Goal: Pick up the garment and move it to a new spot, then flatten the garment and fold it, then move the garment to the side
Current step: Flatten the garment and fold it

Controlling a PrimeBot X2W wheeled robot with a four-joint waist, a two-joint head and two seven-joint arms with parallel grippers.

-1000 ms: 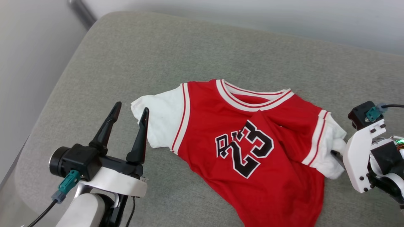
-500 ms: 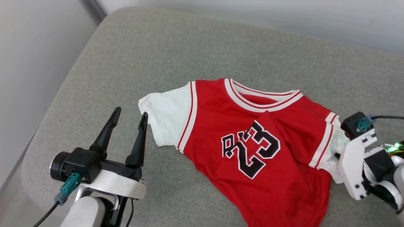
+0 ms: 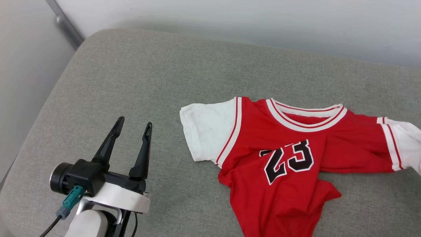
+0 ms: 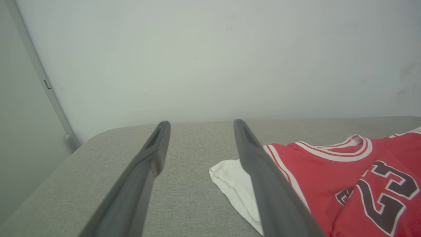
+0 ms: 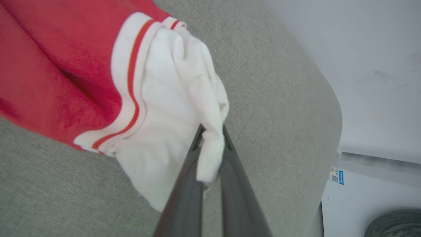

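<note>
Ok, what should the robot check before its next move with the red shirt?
1. Right gripper hold: ok, jaws shut on the white sleeve.
2. Left gripper free: ok, jaws open, apart from the garment.
3. Garment flat: not ok, folded across the chest and bunched at the hem.
4. Room on the cushion past the held sleeve: cannot tell.

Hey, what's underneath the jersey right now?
The jersey lies on the grey cushion, and nothing else shows at its edges. The cloth hides whatever may be beneath. The right tool pinches one sleeve.
</note>
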